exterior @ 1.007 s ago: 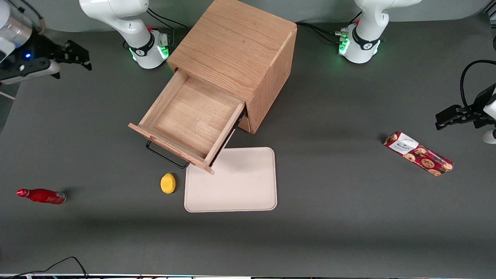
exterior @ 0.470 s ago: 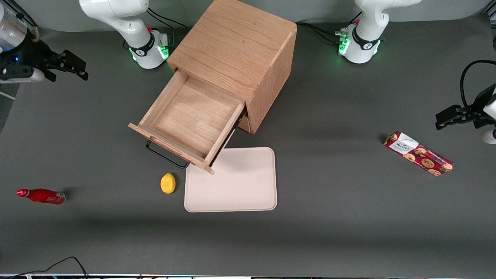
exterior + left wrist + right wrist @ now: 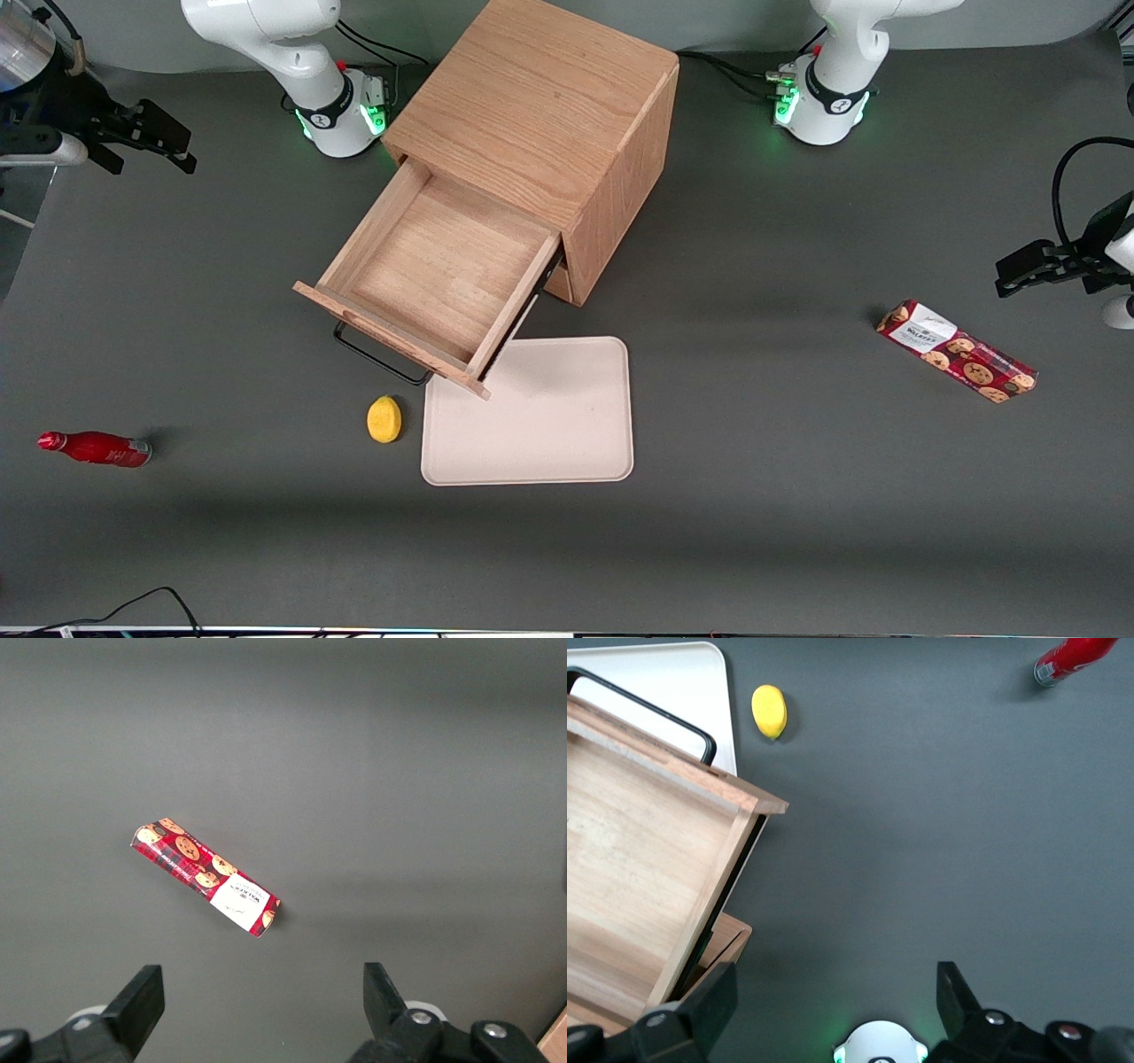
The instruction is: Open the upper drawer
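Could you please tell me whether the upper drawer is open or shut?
Open: the upper drawer sticks out of the cabinet, tray empty. The end effector hangs away from it, open.

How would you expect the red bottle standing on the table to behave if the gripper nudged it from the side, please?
The red bottle stands upright on the bare table, so it would probably tip over or slide. Its rounded, glossy-looking body may slip between fingers. The narrow neck could make it curve if it falls and rolls. The gripper, open, hangs well away, farther from the front camera.

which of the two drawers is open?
The upper drawer, pulled out with its tray bare; the lower drawer barely shows beneath. Gripper is open, away toward the working arm's end.
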You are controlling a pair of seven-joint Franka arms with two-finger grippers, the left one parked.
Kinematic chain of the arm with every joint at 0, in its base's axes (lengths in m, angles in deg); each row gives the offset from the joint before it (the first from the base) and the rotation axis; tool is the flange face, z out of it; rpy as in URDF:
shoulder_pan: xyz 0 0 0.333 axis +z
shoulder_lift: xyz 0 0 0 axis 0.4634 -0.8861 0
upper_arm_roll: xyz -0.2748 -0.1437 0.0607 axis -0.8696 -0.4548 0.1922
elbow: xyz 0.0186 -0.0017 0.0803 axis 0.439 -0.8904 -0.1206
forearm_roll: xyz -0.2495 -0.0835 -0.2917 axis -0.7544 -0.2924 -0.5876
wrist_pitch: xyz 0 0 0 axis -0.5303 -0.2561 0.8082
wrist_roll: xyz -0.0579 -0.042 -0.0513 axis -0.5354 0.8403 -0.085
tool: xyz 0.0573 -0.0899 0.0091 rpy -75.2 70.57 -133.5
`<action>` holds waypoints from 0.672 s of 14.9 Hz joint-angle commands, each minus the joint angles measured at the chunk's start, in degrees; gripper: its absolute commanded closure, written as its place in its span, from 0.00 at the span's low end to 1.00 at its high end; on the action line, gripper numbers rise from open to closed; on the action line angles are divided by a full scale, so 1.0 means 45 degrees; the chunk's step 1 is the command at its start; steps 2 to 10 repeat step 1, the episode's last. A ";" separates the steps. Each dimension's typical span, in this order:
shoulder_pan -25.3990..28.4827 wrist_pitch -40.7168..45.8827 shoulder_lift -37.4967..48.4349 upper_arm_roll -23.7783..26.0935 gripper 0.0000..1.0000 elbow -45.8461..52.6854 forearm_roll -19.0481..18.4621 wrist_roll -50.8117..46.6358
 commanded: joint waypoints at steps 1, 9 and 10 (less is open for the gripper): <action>0.0016 0.0067 -0.0784 -0.0269 0.00 0.1011 -0.0280 -0.0300; 0.0016 0.0067 -0.0784 -0.0269 0.00 0.1011 -0.0280 -0.0300; 0.0016 0.0067 -0.0784 -0.0269 0.00 0.1011 -0.0280 -0.0300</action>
